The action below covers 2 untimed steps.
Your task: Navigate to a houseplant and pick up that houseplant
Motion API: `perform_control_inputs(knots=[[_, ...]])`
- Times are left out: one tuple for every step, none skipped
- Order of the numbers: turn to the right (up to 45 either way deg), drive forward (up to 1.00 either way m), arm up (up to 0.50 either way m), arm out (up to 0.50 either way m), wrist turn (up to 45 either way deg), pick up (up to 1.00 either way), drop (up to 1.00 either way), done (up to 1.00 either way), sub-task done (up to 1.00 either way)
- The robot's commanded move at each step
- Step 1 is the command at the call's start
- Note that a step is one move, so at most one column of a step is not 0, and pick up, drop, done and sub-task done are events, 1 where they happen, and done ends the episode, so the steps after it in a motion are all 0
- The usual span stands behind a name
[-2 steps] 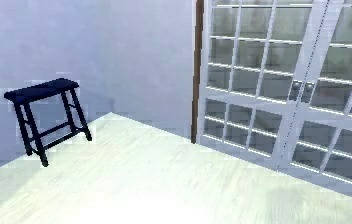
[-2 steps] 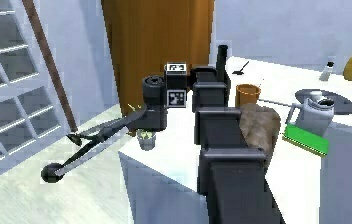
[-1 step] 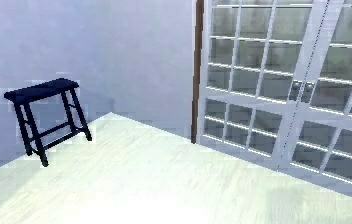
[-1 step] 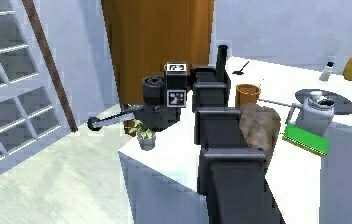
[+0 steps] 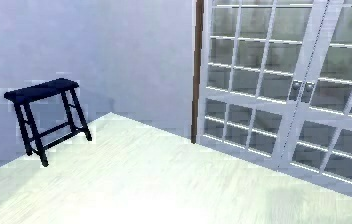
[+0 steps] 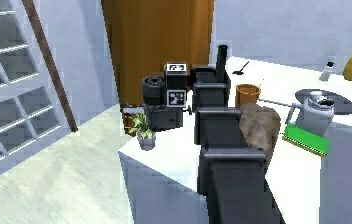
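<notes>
Arm [image 6: 224, 140]: dark, near-black square bar; built of stepped, boxy telescoping segments; matte finish
Markers [image 6: 175, 96]: two small white squares with black patterns; one above the other at the bar's far end
Gripper [image 6: 150, 110]: dark blocky body with a rounded drum-like part; same black as the bar

1 stool [image 5: 49, 115], 1 houseplant [image 6: 141, 129]

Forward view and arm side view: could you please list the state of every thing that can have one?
glass doors, closed.
stool, upright on the floor.
houseplant, upright in its white pot.
gripper, near the houseplant; cannot tell whether it holds anything.
brown cup, upright on the table.
green and yellow sponge, lying flat.
</notes>
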Motion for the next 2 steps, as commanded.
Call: perform_control_inputs(knots=[[0.0,0.0,-0.16,0.0,0.0,0.0,0.0,0.0,0.0],[0.0,0.0,0.0,0.0,0.0,1.0,0.0,0.0,0.0]])
